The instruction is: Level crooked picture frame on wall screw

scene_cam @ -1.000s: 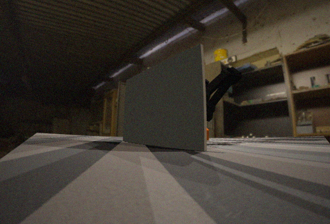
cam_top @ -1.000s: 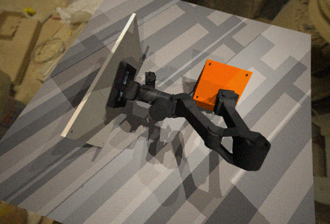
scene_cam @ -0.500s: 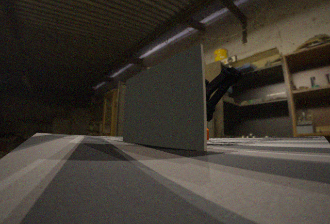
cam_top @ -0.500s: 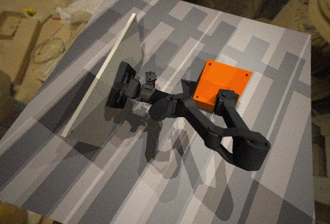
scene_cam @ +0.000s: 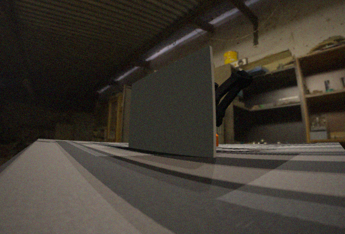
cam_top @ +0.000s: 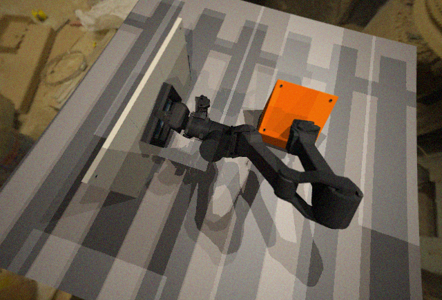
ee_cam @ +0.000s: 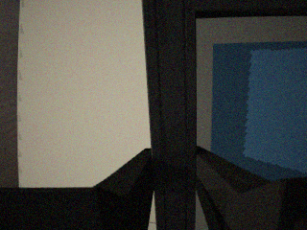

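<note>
The dark picture frame (cam_top: 164, 91) (ee_cam: 169, 72) is in front of the pale upright wall panel (cam_top: 142, 98) (scene_cam: 172, 109) (ee_cam: 82, 96). Its blue picture (ee_cam: 275, 105) sits in a grey border. My gripper (cam_top: 166, 113) (ee_cam: 172, 155) is shut on the dark top bar of the frame, with a finger on each side of the bar. In the wrist view the frame's inner side edge runs almost straight across; the bar leans very slightly. The screw and the notched strip are hidden. The exterior view shows the panel's back, with part of the arm beside it, so the frame and gripper are hidden there.
An orange block (cam_top: 303, 105) (scene_cam: 216, 139) stands on the table (cam_top: 389, 272) (scene_cam: 83, 198), partly under the arm. The arm's elbow (cam_top: 335, 204) is bent high, away from the panel. Striped shadows lie across the table.
</note>
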Tool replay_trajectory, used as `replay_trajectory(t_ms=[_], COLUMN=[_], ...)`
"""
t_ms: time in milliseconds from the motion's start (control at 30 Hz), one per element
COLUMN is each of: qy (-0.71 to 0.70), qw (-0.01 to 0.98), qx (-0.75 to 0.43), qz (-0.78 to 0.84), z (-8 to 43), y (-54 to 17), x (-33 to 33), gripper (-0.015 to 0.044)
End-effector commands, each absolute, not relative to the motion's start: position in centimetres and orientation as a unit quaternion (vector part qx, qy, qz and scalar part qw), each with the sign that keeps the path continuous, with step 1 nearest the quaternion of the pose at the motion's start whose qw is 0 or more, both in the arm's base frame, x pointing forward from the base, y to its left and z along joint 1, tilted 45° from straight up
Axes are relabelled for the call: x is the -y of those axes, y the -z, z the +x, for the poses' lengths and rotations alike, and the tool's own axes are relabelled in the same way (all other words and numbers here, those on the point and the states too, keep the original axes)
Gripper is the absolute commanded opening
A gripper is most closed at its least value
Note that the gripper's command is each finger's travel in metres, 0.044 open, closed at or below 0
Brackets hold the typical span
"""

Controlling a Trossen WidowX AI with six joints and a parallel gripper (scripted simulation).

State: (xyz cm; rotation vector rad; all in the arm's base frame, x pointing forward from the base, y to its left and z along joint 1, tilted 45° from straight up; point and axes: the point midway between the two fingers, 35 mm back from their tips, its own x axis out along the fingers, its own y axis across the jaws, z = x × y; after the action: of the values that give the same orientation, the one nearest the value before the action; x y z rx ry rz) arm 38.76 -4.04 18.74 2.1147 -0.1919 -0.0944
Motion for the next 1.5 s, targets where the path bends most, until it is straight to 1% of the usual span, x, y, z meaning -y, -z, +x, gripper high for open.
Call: replay_trajectory(t_ms=[0,1467], qy=[0.038,0.028], qw=[0.476,0.372], qx=[0.077,0.081], qz=[0.875,0.924], z=[38.76,38.72], y=[-18.76,-19.01], x=[4.03,4.30], gripper=[0.0000,0.0000])
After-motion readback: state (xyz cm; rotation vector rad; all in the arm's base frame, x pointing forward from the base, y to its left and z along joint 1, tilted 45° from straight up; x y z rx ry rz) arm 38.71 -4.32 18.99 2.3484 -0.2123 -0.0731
